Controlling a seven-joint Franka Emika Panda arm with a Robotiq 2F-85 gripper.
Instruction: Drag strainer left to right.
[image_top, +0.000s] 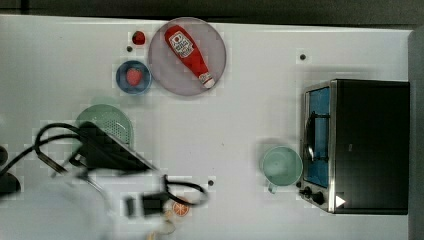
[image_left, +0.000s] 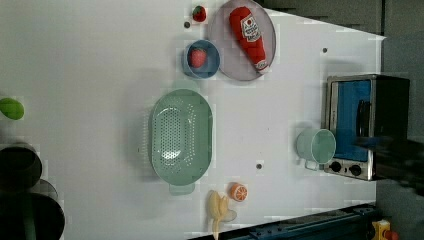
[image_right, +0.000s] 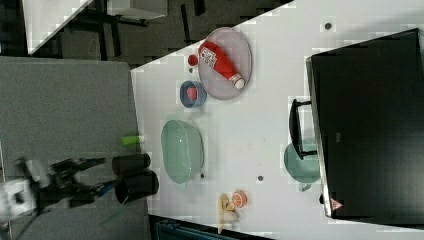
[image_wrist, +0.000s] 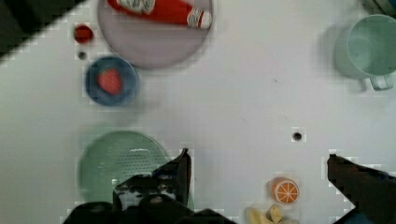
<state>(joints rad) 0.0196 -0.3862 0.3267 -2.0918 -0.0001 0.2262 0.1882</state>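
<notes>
End effector (image_wrist: 257, 163) hangs over the white table (image_top: 240, 110) w/ fingers (image_wrist: 180, 170) spread wide, grasping nothing. Strainer (image_left: 181, 136) sits on the table toward the top view's left, near the blue bowl (image_top: 133, 76) w/ a strawberry, well apart from the mint cup (image_top: 282, 166) beside the toaster oven (image_top: 356, 146).

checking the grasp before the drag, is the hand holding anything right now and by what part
Nothing is held. The hand is open, its fingers spread wide with only air between them; the pale green perforated plastic strainer sits beside one finger, not gripped.
</notes>
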